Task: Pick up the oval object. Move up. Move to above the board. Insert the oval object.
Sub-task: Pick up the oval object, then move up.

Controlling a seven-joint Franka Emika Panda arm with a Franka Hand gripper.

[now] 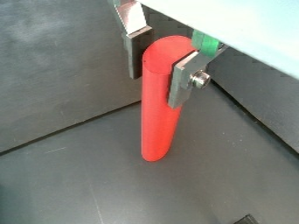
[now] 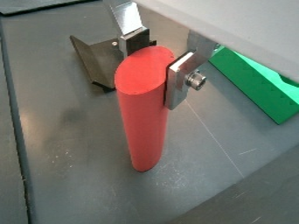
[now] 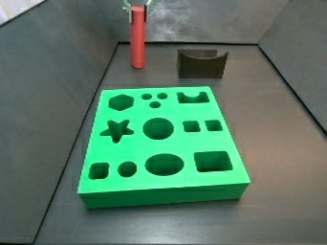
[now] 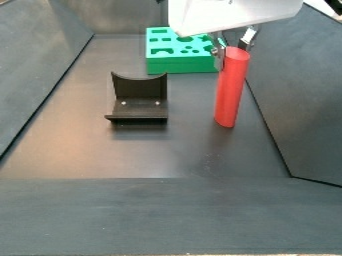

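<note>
The oval object (image 1: 160,105) is a tall red peg standing upright on the dark floor near the far wall, seen in both side views (image 3: 137,43) (image 4: 230,88). My gripper (image 1: 158,66) straddles its top with both silver fingers closing around its sides; it also shows in a wrist view (image 2: 152,66) and in both side views (image 3: 136,8) (image 4: 238,42). The peg (image 2: 142,114) still rests on the floor. The green board (image 3: 160,191) with shaped holes lies apart from the peg; its edge shows in a wrist view (image 2: 257,83) (image 1: 207,42) and in a side view (image 4: 181,62).
The dark fixture (image 3: 201,62) stands on the floor beside the peg, between it and the side wall, also in a side view (image 4: 136,97) and behind the peg in a wrist view (image 2: 96,57). Grey walls enclose the floor.
</note>
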